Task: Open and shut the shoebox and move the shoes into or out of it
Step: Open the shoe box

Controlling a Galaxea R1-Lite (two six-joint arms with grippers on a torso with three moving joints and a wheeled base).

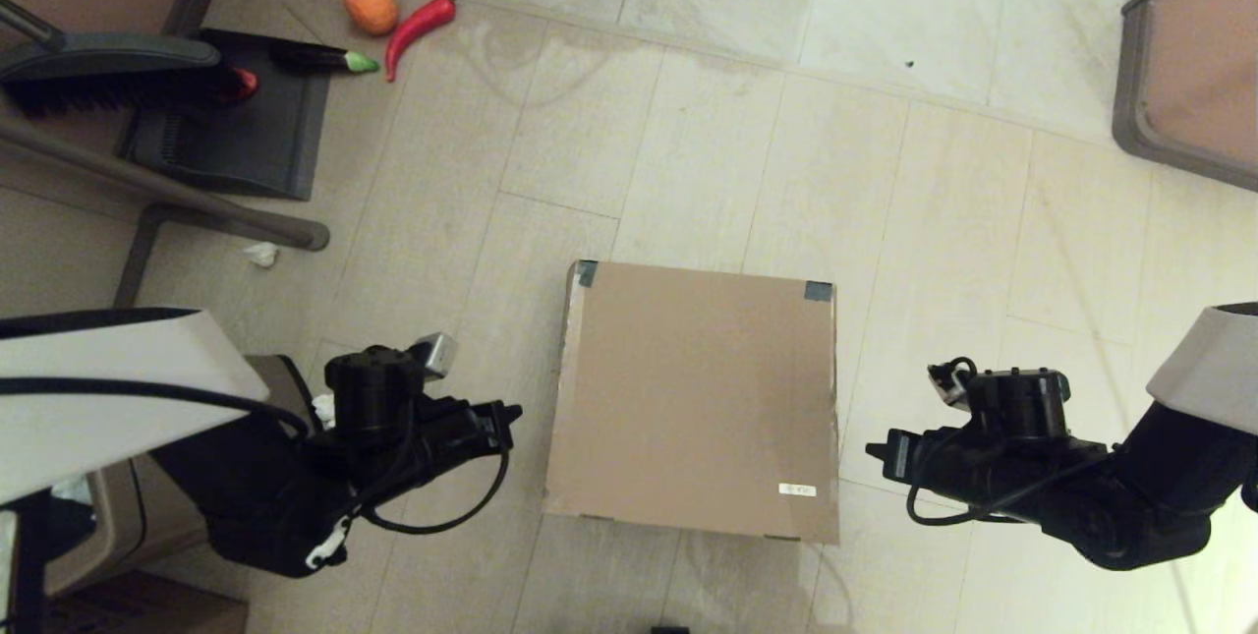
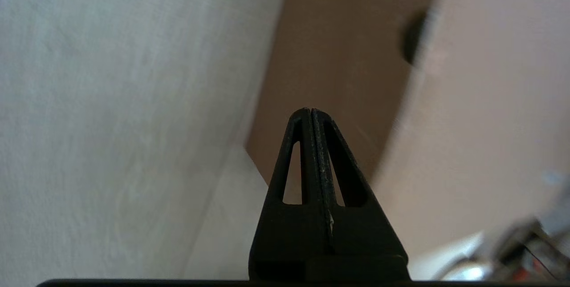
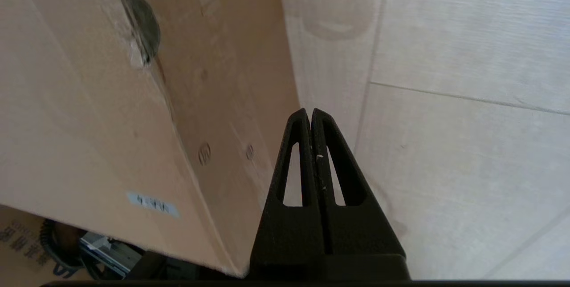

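Two grippers flanked one box, both with fingers pressed together and holding nothing: the left gripper (image 1: 511,411) hung just beside the shoebox's left wall, tip aimed at it, and the right gripper (image 1: 873,452) sat near the right wall, tip likewise aimed inward; neither touched the cardboard. One shoebox (image 1: 698,398) stood on the floor (image 1: 688,123) between the arms, lid shut flat, squarish with no clear long axis, edges roughly square to the robot, slightly skewed. Plain brown matte cardboard, two dark tape patches (image 1: 819,291) at the far lid corners, one small white sticker (image 1: 797,489) near the near right corner. Wrist views showed a round dark hole in each side wall (image 3: 147,29). Shoes were not visible. Floor was pale glossy tile with grout lines. Far left: one dark dustpan (image 1: 246,123) with a brush (image 1: 108,74), one crumpled white scrap (image 1: 261,255), and a cluster of toy produce including one red chili (image 1: 421,25) and one orange fruit (image 1: 371,5).
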